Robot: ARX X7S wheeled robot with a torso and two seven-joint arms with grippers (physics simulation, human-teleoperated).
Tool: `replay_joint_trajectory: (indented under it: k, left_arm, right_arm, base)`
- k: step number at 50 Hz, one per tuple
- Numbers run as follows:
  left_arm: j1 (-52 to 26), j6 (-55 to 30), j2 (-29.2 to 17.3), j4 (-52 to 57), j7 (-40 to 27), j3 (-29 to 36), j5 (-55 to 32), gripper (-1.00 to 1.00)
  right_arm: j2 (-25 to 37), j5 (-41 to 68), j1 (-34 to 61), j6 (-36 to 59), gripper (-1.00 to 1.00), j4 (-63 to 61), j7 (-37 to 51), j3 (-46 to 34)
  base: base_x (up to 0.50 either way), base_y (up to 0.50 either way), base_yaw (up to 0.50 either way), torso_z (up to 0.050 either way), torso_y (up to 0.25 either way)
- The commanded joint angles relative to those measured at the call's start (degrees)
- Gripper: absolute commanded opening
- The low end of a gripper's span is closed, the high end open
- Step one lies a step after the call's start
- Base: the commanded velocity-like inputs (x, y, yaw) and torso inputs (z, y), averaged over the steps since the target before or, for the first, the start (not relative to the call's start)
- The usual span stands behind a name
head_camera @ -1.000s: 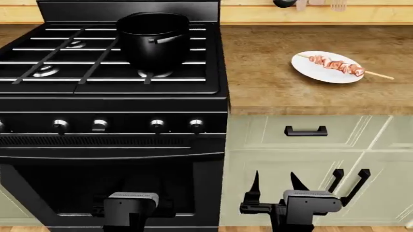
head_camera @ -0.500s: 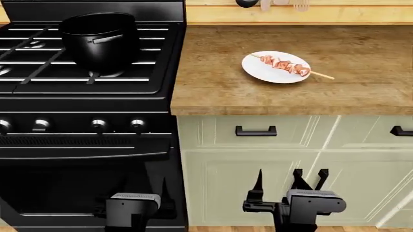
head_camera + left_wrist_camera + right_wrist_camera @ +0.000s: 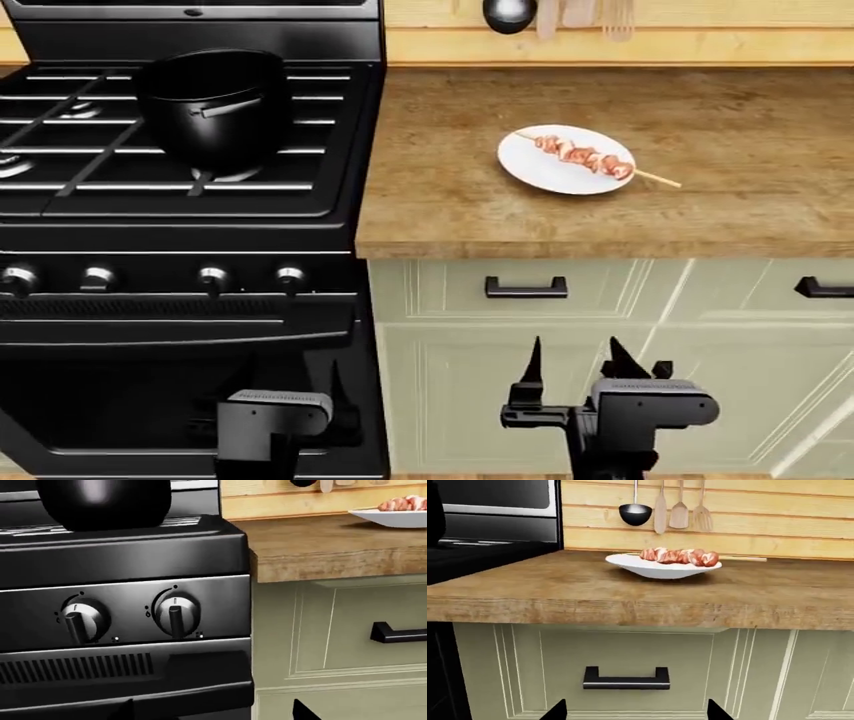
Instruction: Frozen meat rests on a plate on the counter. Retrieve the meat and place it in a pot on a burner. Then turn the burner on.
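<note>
The frozen meat (image 3: 582,155) is judged light, stiff, slippery; it lies well above and beyond the right gripper (image 3: 577,362), held wide and empty; the mid-chunks are best pinched.

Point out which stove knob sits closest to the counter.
The rightmost knob on the front panel: it is the last in the row, right beside the counter edge, roughly below the pot.

Head cam looks down; wrist cams low, facing counter (image 3: 534,215); all share plate (image 3: 566,160).
</note>
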Motion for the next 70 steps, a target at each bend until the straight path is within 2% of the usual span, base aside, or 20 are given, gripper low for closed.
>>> replay_joint_trajectory:
  k: [1,6,11,13,19,24,27,28,29,31,34,36,40,44,49,63,70]
  left_arm:
    - [-1.6,-14.2,-2.4,11.6,-0.5,-0.5,-1.7,1.00]
    - [-4.3,-23.5,-4.3,19.1,1.4,-0.9,-4.8,1.00]
    - [-6.8,-35.3,-6.2,28.5,2.5,-1.2,-8.3,1.00]
    - [-8.2,-37.4,-7.2,30.2,3.4,-1.0,-9.0,1.00]
    - [-14.9,-47.5,-7.8,35.0,4.9,-3.5,-14.3,1.00]
    - [-21.9,-58.6,-7.0,38.5,5.2,-8.5,-20.5,1.00]
    - [-23.8,-64.7,-7.5,42.3,4.9,-9.3,-23.0,1.00]
    - [-24.8,-66.7,-7.4,43.3,4.7,-10.0,-23.8,1.00]
    - [-26.1,-68.9,-7.2,44.4,4.4,-10.8,-24.7,1.00]
    - [-28.6,-73.1,-6.7,46.1,4.4,-12.7,-26.6,1.00]
    - [-31.4,-78.0,-6.3,48.5,4.6,-14.8,-29.0,1.00]
    - [-33.3,-80.7,-6.0,49.3,4.5,-16.0,-30.3,1.00]
    - [-37.0,-84.8,-5.6,49.3,3.3,-18.4,-33.9,1.00]
    - [-40.3,-84.8,-7.5,45.1,-5.0,-19.8,-45.0,1.00]
    - [-43.9,-84.4,-8.6,41.6,-11.3,-20.8,-52.8,1.00]
    - [-43.6,-80.4,-10.8,38.8,-12.4,-18.8,-53.7,1.00]
    - [-43.7,-79.6,-11.5,39.2,-12.4,-18.3,-55.0,1.00]
  right_arm:
    - [4.1,-2.7,1.3,14.1,1.00,-14.7,0.2,-1.8]
    - [6.1,-0.9,4.2,23.9,1.00,-23.6,-1.3,-0.9]
    - [8.5,4.0,8.9,37.7,1.00,-31.7,-5.0,0.6]
    - [9.3,5.1,11.5,42.2,1.00,-35.4,-5.4,1.3]
    - [10.3,10.1,20.4,57.2,1.00,-41.5,-7.2,4.0]
    - [9.5,15.8,30.6,74.3,1.00,-46.8,-9.3,7.3]
    - [7.9,18.9,37.7,85.4,1.00,-49.6,-10.4,10.3]
    - [8.6,22.6,39.5,86.7,1.00,-49.3,-8.6,11.0]
    - [10.6,31.2,41.1,86.7,1.00,-48.0,-3.0,12.2]
    - [15.4,48.4,45.5,86.7,1.00,-43.6,14.0,14.5]
    - [19.5,74.1,52.0,86.4,1.00,-36.7,35.7,12.9]
    - [21.3,88.3,54.8,85.3,1.00,-33.3,44.0,10.6]
    - [25.2,100.3,59.9,81.2,1.00,-28.8,54.7,5.8]
    - [27.8,105.9,64.7,79.2,1.00,-26.6,59.9,1.0]
    - [29.2,107.9,68.8,78.0,1.00,-24.9,62.1,-1.3]
    - [30.2,108.1,67.7,76.3,1.00,-21.7,61.3,-2.8]
    - [30.5,107.4,67.1,75.8,1.00,-21.6,60.1,-2.4]
  base:
    - [0.00,0.00,0.00,0.050,0.025]
    - [0.00,0.00,0.00,0.050,0.029]
    - [0.00,0.00,0.00,0.050,0.028]
    - [0.00,0.00,0.00,0.050,0.026]
    - [0.00,0.00,0.00,0.050,0.028]
    - [0.00,0.00,0.00,0.050,0.029]
    - [0.00,0.00,0.00,0.047,0.026]
    - [0.00,0.00,0.00,0.031,0.010]
    - [0.00,0.00,0.00,0.016,0.000]
    - [0.00,0.00,0.00,0.005,0.000]
    - [0.00,0.00,0.00,0.000,0.000]
    - [0.00,0.00,0.00,0.000,0.000]
    - [0.00,0.00,0.00,0.000,0.000]
    - [0.00,0.00,0.00,0.000,0.000]
    - [0.00,0.00,0.00,0.000,0.000]
    - [0.01,0.00,0.00,0.000,0.000]
    - [0.47,0.00,0.00,0.000,0.000]
